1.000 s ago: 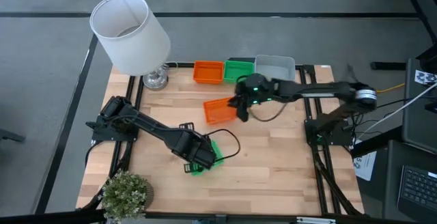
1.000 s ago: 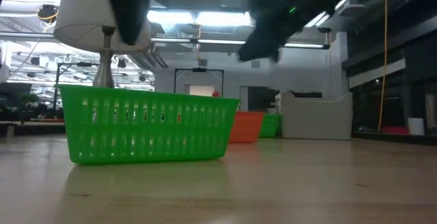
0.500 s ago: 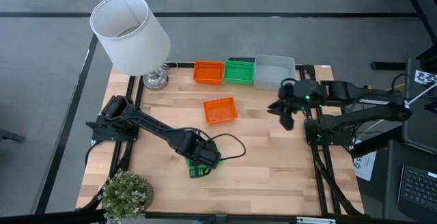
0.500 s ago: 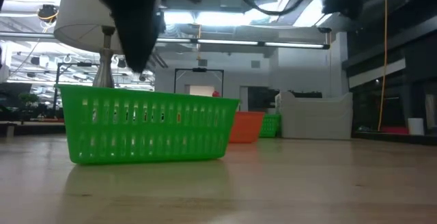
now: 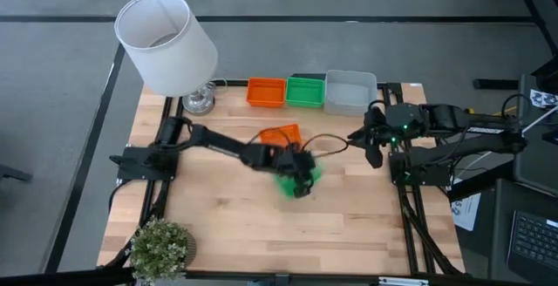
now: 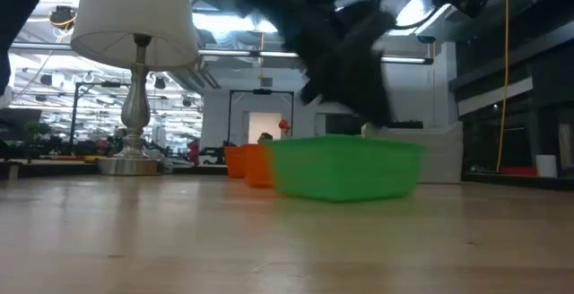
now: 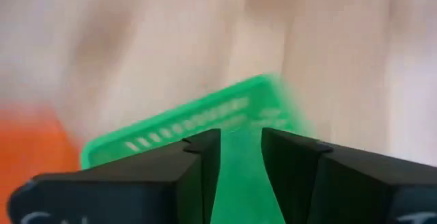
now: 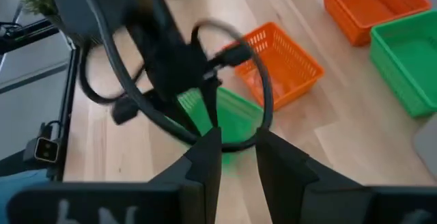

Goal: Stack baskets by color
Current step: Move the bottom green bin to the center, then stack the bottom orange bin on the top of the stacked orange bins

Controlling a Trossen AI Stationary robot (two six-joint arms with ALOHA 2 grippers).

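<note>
Left gripper (image 5: 301, 181) pushing green basket (image 5: 286, 182), arm outstretched mid-table

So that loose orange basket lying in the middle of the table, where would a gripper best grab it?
By one thin mesh wall, coming straight down from above with one finger inside and one outside. The orange basket lies open side up, too wide to span. Its right side suits the idle right gripper, since the left gripper with the green basket crowds the near side.

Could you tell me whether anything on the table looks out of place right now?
Yes: one orange basket sits alone and askew mid-table, away from the tidy row at the back edge. The left gripper pushes a green basket beside it.
</note>
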